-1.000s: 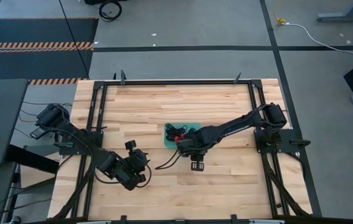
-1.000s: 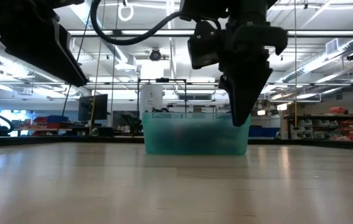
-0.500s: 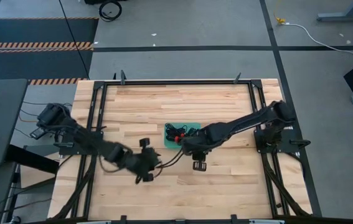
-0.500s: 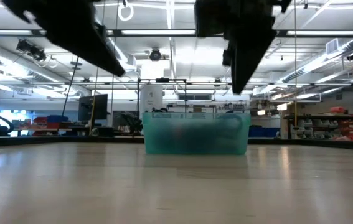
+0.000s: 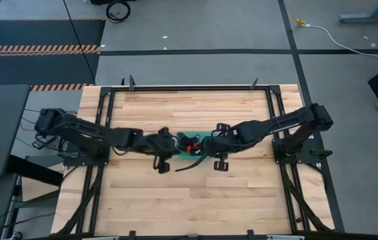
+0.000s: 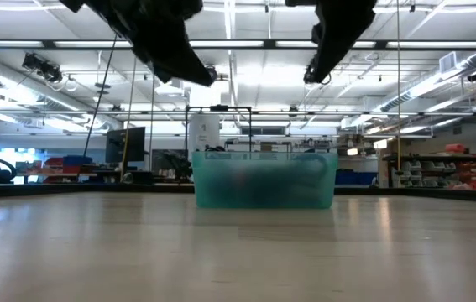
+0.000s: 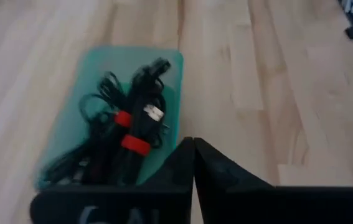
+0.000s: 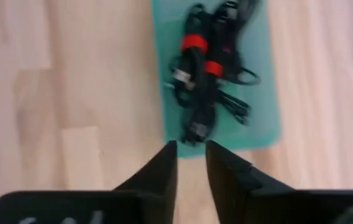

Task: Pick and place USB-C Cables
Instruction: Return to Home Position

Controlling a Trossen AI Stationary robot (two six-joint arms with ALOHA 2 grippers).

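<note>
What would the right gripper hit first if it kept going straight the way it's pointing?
Probably the teal bin: the right gripper points at its near rim, with the USB-C Cables just beyond. Depth is unclear.

I see the wooden table (image 5: 189, 110) carrying one teal bin (image 6: 263, 184), sitting near the centre of the high frame.

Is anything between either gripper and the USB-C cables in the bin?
Nothing visible. The USB-C cables lie uncovered in the teal bin; the left gripper and right gripper hang above its two sides, both empty.
</note>
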